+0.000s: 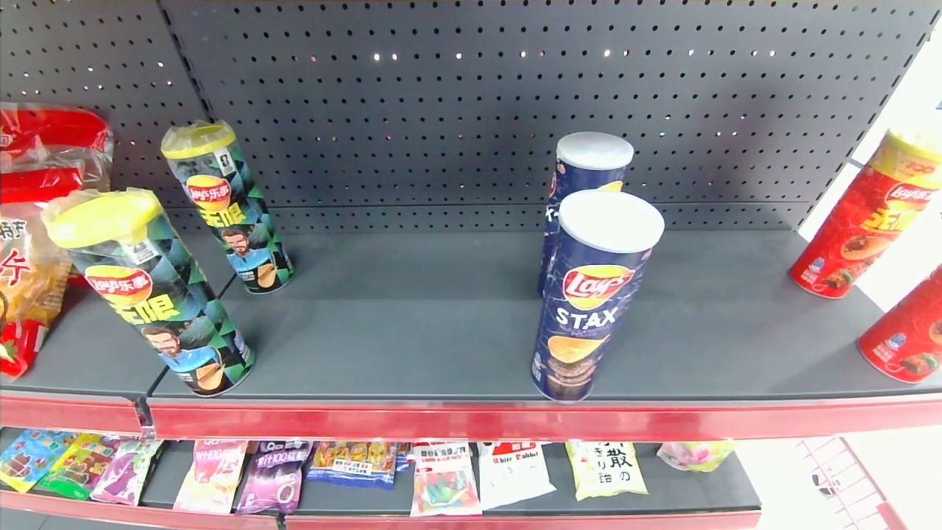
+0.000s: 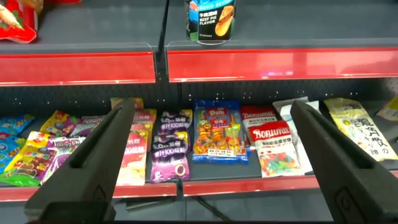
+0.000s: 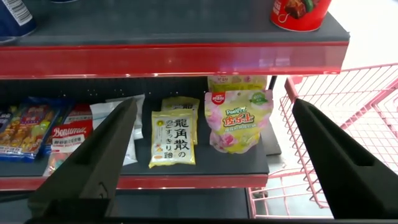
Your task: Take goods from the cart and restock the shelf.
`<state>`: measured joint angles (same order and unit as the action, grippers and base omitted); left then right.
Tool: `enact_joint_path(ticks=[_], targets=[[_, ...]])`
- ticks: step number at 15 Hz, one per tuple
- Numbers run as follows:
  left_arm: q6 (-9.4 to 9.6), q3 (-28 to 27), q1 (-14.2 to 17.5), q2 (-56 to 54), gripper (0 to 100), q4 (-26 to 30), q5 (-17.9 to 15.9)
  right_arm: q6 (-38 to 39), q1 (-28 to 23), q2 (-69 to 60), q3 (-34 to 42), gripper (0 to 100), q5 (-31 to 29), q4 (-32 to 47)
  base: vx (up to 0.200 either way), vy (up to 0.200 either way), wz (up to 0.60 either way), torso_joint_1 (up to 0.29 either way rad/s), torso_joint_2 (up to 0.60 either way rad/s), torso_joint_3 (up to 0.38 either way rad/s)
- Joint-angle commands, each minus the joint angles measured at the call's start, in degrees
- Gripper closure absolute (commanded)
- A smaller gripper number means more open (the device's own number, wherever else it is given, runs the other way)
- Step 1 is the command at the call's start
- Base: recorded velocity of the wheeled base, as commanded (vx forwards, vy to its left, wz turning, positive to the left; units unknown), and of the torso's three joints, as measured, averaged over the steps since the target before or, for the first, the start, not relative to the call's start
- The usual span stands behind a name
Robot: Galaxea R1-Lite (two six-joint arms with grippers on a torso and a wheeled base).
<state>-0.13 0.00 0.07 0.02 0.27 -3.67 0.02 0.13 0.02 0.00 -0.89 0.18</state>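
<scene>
Red-wrapped snack bags (image 1: 44, 184) are seen at the far left of the upper shelf (image 1: 441, 324). Just beside them, two green cans (image 1: 154, 294) with yellow lids are stood upright, one behind the other. A broad bare stretch of shelf is left between these and two navy cans (image 1: 589, 294), likewise lined front to back. Further right, well apart, two red cans (image 1: 861, 221) are placed at the shelf end. Small sachets (image 1: 441, 478) are laid in a row on the lower shelf (image 1: 699, 486) beneath.

The left gripper (image 2: 212, 104) is held level with the lower shelf, its fingers spread wide and nothing between them. The right gripper (image 3: 214, 102) is likewise parted and empty, facing the right end of the lower shelf. The pink wire cart (image 3: 348, 93) is found low on the robot's right, beside that shelf end. Its contents cannot be made out.

Since nothing is carried, the step in hand is judged to be the fetching of an item from the cart. It is best done by the right arm, which is nearer. The item should be approached from above, past the wire rim, and gripped around its middle so that it is kept upright. The bare stretch between the green and navy cans is judged the natural place for it. A can should be set down square, clear of its neighbours, so that none is toppled.
</scene>
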Motion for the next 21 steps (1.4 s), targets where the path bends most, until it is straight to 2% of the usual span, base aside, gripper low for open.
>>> enact_joint_path(ticks=[1, 21], targets=[[-0.04, 0.0, 0.0, 0.0, 0, 0.0, 0.0, 0.1, 0.0, 0.1, 0.0, 0, 0.0, 0.0, 0.000, 0.000, 0.00, 0.000, 0.00, 0.000], [-0.04, -0.1, 0.0, 0.0, 0, 0.0, 0.0, 0.0, 0.0, 0.1, 0.0, 0, 0.1, 0.0, 0.000, 0.000, 0.00, 0.000, 0.00, 0.000]])
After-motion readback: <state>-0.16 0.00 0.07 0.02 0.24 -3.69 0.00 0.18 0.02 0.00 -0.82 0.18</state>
